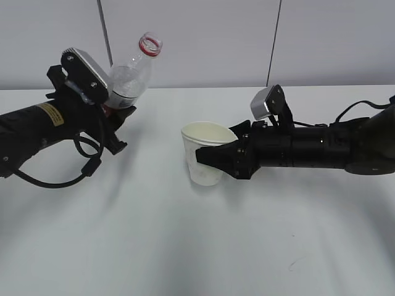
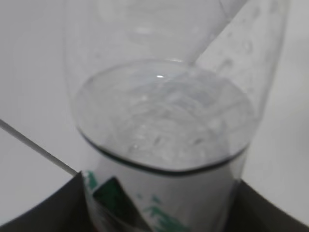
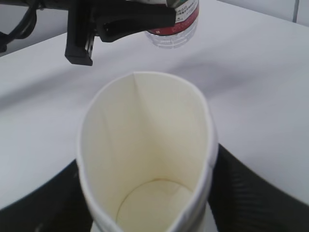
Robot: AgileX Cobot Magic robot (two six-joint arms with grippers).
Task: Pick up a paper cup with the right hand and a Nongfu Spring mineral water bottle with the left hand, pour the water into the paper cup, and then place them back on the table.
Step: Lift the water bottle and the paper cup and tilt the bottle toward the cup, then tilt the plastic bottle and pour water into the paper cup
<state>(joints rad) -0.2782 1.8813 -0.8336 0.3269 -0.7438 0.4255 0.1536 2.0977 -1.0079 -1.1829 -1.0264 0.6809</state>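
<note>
we see a pale grey wall (image 1: pixel 203 43) running across the 12 o'clock side, split by two thin dark seams (image 1: pixel 103 28). below it spreads a plain white table (image 1: pixel 185 246), with soft shadows and a faint scuff (image 1: pixel 295 264) toward 5 o'clock.

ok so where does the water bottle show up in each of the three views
Exterior view: the water bottle is upper left, tilted right, held in the left end effector.
Left wrist view: it fills the frame, water line across the middle, label at the bottom.
Right wrist view: only its base and red label show at top centre.
Shared landmark: the paper cup in the exterior view, close up in the right wrist view.
</note>
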